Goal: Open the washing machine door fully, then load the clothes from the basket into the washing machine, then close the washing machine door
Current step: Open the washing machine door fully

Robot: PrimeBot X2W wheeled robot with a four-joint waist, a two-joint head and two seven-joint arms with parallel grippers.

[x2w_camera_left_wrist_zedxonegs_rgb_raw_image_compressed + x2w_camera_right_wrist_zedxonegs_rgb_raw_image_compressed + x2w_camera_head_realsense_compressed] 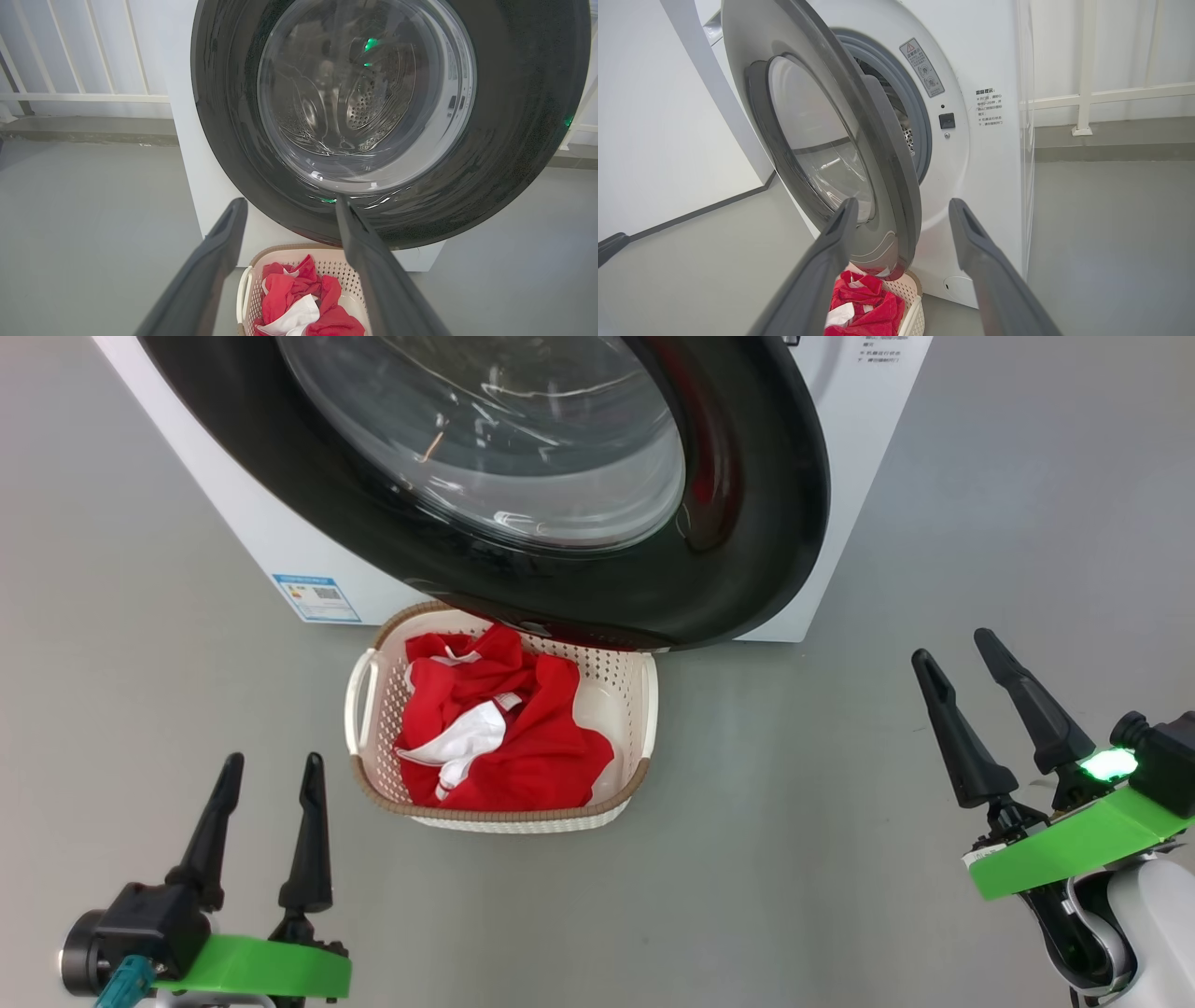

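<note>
Washer: washing machine (990, 177), white front-loader, stands on grey floor (794, 821). Blue label sticker (317, 597) low on its front; round cap (959, 287) near the bottom corner in R wrist view.
Door: washing machine door (504, 448) partly open, swung out from the front, not fully. Wide black rim, clear bowl glass. R wrist view shows the gap btwn door and grey seal (920, 126). Perforated drum (369, 102) seen thru the glass in L wrist view.
Basket: basket (509, 815) on floor just in front of washer. Its far end sits under the door's lower rim in head view.
Clothes: clothes (523, 737) all in the basket, red w/ white bits, heaped over its left and middle. Bare basket floor shows on the right side.
L hand: L hand (273, 763) lower left in head view, fingers well spread, nothing btwn them. Near basket's near-left corner, not touching it. Its wrist cam faces the door glass, w/ basket below.
R hand: R hand (954, 649) at right of head view, fingers wide apart, holding nothing. Well apart from basket and door. Green light (1108, 765) lit on its wrist.
Background: white railing (79, 95) behind washer in L wrist view.
</note>
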